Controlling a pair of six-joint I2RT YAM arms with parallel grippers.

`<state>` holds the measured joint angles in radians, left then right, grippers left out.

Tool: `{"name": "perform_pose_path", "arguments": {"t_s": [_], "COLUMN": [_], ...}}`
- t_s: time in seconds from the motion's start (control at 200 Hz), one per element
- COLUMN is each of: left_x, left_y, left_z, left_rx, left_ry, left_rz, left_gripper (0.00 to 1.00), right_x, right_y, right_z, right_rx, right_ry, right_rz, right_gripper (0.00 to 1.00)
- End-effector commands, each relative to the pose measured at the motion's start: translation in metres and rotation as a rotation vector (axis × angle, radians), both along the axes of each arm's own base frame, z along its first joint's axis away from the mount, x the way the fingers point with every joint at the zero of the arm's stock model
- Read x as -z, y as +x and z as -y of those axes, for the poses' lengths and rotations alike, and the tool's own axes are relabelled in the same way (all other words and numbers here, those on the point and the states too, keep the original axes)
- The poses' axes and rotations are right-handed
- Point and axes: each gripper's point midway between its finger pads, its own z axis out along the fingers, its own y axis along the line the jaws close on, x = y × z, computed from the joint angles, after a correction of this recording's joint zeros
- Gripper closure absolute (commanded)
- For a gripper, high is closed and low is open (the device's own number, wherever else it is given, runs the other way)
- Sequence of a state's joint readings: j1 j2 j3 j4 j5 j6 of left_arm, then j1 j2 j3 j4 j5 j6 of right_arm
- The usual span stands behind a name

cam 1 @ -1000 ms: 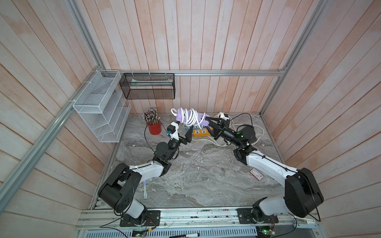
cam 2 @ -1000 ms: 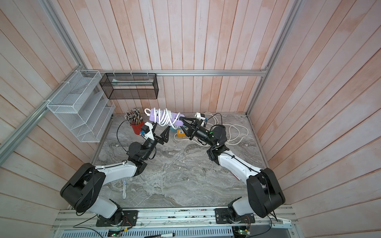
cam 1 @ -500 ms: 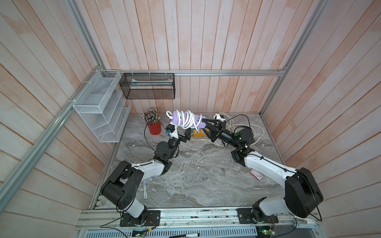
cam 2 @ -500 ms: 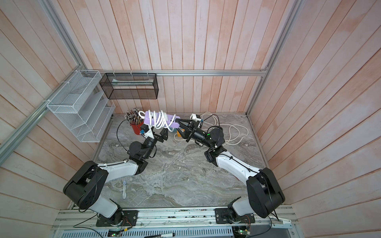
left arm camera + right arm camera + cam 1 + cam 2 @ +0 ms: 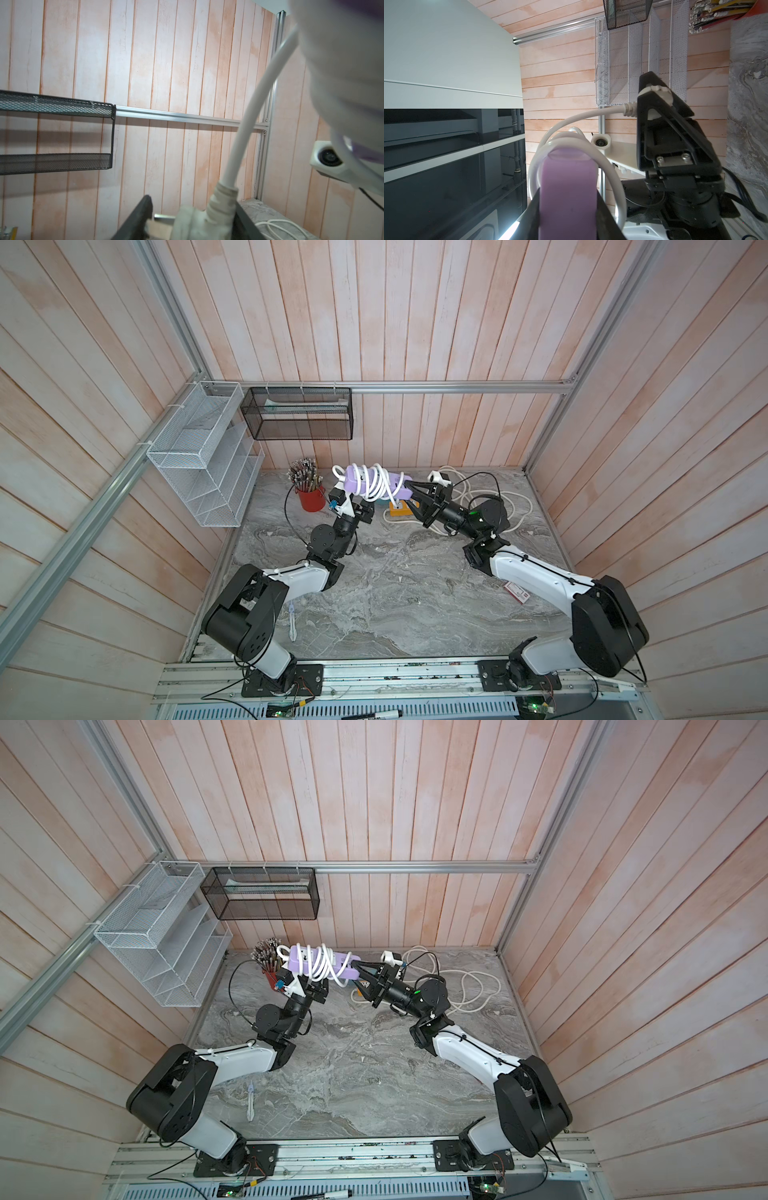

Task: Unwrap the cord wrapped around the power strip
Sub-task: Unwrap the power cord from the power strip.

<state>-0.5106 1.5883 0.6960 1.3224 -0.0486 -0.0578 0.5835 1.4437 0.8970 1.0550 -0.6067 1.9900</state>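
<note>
The purple power strip hangs in the air near the back wall, with the white cord looped round it several times. My right gripper is shut on the strip's right end; in the right wrist view the purple body fills the space between its fingers. My left gripper sits just under the strip. Its fingers are closed on the cord's white plug, and the cord rises from the plug to the strip.
A red cup of pencils stands at the back left. An orange power strip and a loose white cable coil lie at the back right. A white mesh rack and a black mesh basket hang on the walls. A card lies at the right.
The left gripper has closed from wide open onto the plug. The right gripper has carried the strip a little to the left.
</note>
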Motion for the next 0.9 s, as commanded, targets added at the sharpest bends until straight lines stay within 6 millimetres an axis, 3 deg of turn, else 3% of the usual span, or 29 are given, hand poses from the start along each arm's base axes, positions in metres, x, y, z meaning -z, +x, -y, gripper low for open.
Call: {"name": "perform_pose_path", "arguments": {"t_s": [0.0,0.07,0.18,0.52,0.895], "left_x": [-0.015,-0.015,-0.014,-0.015,-0.026], "left_y": [0.000,0.001,0.001,0.005,0.009], "left_z": [0.002,0.001,-0.001,-0.019,-0.036], "left_rx": [0.030,0.036,0.032,0.027,0.070], "left_ry": [-0.004,-0.001,0.002,-0.023,0.019], "left_rz": [0.028,0.024,0.023,0.005,-0.003], "left_gripper": [0.77,0.86,0.89,0.90,0.90], "right_x": [-0.043,-0.042,-0.041,-0.035,-0.010], "right_y": [-0.010,-0.010,-0.010,-0.012,-0.012], "right_z": [0.006,0.006,0.004,0.000,0.019], "right_rx": [0.007,0.007,0.007,-0.023,-0.036], "right_ry": [0.095,0.091,0.079,0.020,-0.089], "right_rz": [0.119,0.120,0.119,0.143,0.158], "right_gripper": [0.76,0.76,0.76,0.76,0.76]}}
